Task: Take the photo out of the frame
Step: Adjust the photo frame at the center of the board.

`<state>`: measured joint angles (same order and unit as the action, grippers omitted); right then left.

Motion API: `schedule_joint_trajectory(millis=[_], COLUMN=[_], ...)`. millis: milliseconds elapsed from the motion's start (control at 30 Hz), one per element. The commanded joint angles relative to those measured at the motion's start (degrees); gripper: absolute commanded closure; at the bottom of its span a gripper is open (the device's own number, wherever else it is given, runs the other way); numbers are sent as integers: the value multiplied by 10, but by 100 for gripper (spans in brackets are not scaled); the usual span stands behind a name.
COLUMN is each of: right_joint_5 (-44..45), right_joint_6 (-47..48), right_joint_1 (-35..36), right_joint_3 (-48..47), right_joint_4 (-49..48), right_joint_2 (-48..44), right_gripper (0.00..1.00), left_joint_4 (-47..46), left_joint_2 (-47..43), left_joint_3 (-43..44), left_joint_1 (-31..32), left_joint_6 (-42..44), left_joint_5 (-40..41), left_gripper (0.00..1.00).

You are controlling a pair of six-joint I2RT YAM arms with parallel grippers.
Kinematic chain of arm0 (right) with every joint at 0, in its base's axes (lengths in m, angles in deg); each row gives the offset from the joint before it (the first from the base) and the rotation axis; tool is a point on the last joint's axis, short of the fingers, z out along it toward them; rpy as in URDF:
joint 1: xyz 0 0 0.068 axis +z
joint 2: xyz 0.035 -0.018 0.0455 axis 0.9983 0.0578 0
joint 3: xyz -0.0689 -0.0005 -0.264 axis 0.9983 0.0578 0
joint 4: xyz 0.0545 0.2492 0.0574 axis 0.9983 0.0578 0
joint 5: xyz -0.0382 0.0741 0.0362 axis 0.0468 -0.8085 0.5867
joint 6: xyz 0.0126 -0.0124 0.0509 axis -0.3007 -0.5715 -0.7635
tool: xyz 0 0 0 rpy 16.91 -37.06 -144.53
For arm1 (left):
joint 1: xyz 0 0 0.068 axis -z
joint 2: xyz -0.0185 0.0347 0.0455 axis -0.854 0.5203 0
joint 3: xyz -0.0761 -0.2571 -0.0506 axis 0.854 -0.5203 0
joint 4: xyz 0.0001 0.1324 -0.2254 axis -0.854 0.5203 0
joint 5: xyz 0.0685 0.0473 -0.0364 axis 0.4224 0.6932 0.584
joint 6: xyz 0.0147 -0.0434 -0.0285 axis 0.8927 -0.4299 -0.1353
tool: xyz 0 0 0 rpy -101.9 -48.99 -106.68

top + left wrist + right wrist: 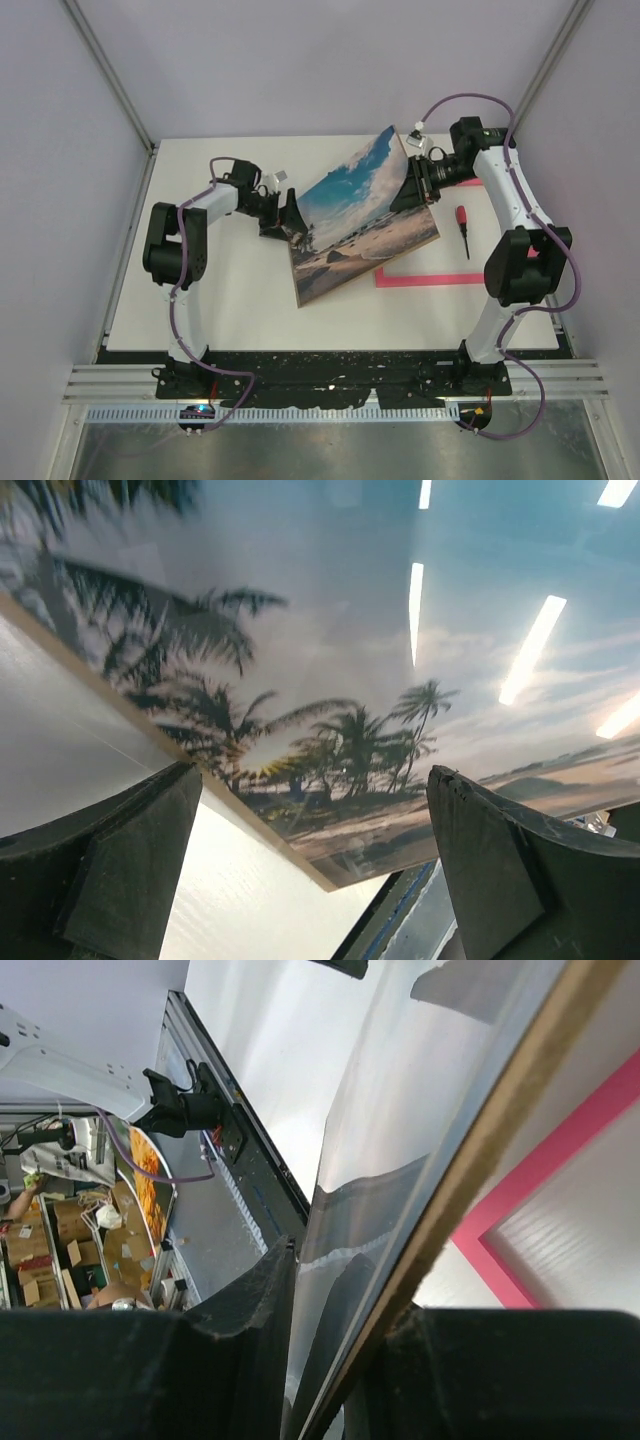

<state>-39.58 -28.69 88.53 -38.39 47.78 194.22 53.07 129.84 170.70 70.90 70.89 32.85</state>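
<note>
Above the desk's point(230, 300) middle the photo point(360, 220) hangs tilted, glossy, with blue sky, white clouds, dark palms, sand and a brown edge. At its 2 o'clock edge the right fingers point(240, 1340) pinch it. At its 9 o'clock edge the left fingers point(130, 860) stand spread. At 4 o'clock the pink frame point(430, 279) lies flat.

The photo point(360, 215) shows blue sky, white clouds, dark palms and tan sand (its edge is brown); the frame point(430, 281) is bright pink, the counter point(230, 295) white.
</note>
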Motion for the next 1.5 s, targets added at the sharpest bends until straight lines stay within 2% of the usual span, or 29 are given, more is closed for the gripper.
schedule_joint_trajectory(millis=[0, 67, 200, 433, 600, 867, 1167, 1467], right_joint_5=[-16, -13, 16, 25, 10, 24, -10, 5], right_joint_6=[-19, -21, -21, -38, -51, -53, -53, -55], right_joint_1=[31, 35, 34, 19, 5, -7, -11, 14], right_joint_3=[-24, -29, -26, -8, -34, -26, -47, -40], right_joint_4=[-23, -23, -30, -46, -46, -56, -36, -36], right_joint_2=[-33, -32, -42, -57, -62, -68, -65, -66], right_gripper=[73, 75, 92, 92, 92, 92, 92, 92], left_joint_4=[-19, -18, -12, -12, -4, -2, -17, -71], left_joint_2=[-12, -12, -16, -57, -82, -73, -32, -40], left_joint_3=[2, 2, 2, -9, -17, -12, -2, -20], left_joint_1=[3, 2, 1, -18, -28, -30, -7, 11], left_joint_6=[-4, -2, 4, 16, 31, 31, 6, -30], left_joint_5=[-4, -4, 1, -6, 39, 28, 48, 27], left_gripper=[0, 0, 0, 0, 0, 0, 0, 1])
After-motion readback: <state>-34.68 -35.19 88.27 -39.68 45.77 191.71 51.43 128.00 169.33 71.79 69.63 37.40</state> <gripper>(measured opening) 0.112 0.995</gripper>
